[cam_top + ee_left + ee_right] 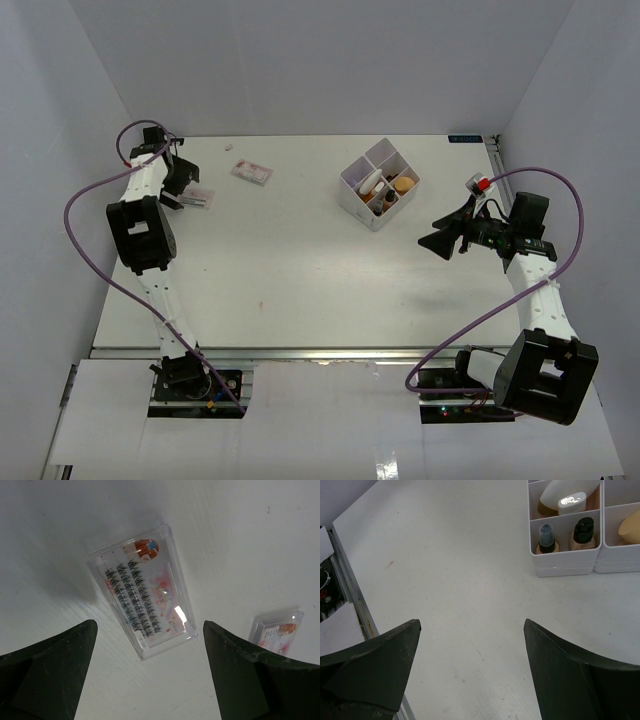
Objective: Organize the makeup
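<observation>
A clear flat case of false eyelashes (pixel 142 597) lies on the table just ahead of my left gripper (pixel 149 624), which hangs open above it with nothing between its fingers. From above, that case (pixel 198 197) sits at the far left beside the left gripper (pixel 183 192). A second clear case (pixel 252 171) (pixel 277 630) lies a little to its right. The white six-compartment box (pixel 358 205) (pixel 565 562) holds two dark-capped bottles (pixel 583 532), a white bottle and a tan sponge (pixel 630 527). My right gripper (pixel 428 230) (pixel 471 621) is open over bare table, right of the box.
White walls close in the table on the left, back and right. A metal rail (pixel 300 352) runs along the near edge by the arm bases. Purple cables (pixel 90 240) loop beside both arms.
</observation>
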Motion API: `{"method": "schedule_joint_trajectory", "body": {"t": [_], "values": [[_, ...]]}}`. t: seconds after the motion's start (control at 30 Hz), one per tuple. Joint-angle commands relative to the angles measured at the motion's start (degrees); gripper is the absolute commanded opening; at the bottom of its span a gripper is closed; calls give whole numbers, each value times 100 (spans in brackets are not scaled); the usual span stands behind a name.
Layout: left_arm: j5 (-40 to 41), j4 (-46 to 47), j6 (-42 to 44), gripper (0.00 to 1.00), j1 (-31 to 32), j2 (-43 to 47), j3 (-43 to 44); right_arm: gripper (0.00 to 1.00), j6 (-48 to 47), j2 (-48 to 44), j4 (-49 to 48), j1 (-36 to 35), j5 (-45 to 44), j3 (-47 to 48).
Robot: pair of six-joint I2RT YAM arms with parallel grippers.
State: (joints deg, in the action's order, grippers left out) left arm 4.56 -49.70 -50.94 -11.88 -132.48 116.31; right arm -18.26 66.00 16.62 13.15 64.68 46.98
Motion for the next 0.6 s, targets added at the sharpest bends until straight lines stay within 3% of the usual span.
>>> {"method": "schedule_joint_trajectory", "body": {"t": [0.0, 0.3, 0.53, 0.57], "values": [[12, -436, -233, 98, 1, -87, 362, 90, -38, -52, -10, 30, 81, 30], [-221, -630, -224, 97, 1, -640, 833, 90, -53, -61, -10, 23, 55, 30], [-236, -722, -77, 85, -7, -927, 836, 90, -46, -73, -10, 28, 82, 30], [-236, -737, -32, 79, -7, -972, 796, 90, -46, -83, -10, 23, 87, 30]]}}
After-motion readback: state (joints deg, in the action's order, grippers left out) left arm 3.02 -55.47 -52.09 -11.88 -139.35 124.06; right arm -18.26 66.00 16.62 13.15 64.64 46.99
